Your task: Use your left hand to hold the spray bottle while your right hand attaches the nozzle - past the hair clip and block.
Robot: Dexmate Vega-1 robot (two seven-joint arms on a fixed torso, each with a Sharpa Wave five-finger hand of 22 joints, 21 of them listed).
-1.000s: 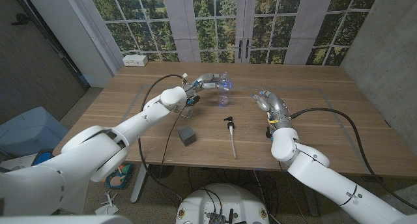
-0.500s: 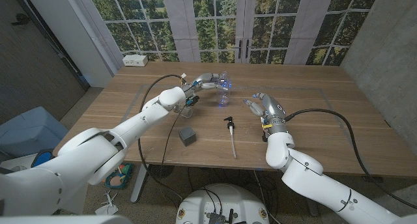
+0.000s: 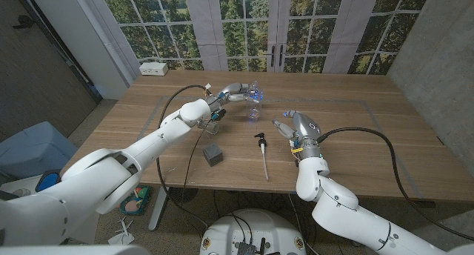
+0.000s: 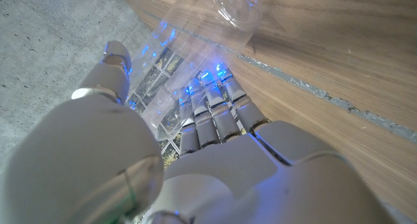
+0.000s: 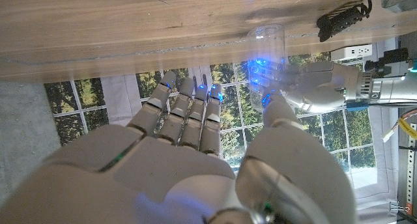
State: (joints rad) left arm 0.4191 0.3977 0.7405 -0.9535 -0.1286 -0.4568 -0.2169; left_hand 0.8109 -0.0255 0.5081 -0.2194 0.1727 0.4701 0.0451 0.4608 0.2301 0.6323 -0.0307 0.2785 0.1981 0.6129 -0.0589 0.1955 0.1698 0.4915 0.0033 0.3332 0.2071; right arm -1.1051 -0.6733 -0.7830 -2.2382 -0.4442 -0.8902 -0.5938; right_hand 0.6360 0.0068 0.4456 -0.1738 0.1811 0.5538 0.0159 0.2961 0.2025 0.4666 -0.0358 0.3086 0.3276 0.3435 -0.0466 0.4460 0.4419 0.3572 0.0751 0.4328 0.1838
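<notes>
nozzle (image 3: pixel 262 153) apart from right hand (image 3: pixel 295 126)

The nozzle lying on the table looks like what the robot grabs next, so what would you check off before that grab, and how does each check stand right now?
1. Spray bottle held: ok. The left hand grips the clear bottle; the left wrist view shows fingers wrapped around it.
2. Bottle upright on the table: ok in the head view.
3. Bottle mouth free of a cap: cannot tell, too small.
4. Right hand free: ok. Its fingers are apart and hold nothing.
5. Nozzle within reach: ok, probably. It lies flat, untouched, just left of the right hand.
6. Path clear: ok. The block and the hair clip sit on the far side of the nozzle from the right hand.
</notes>
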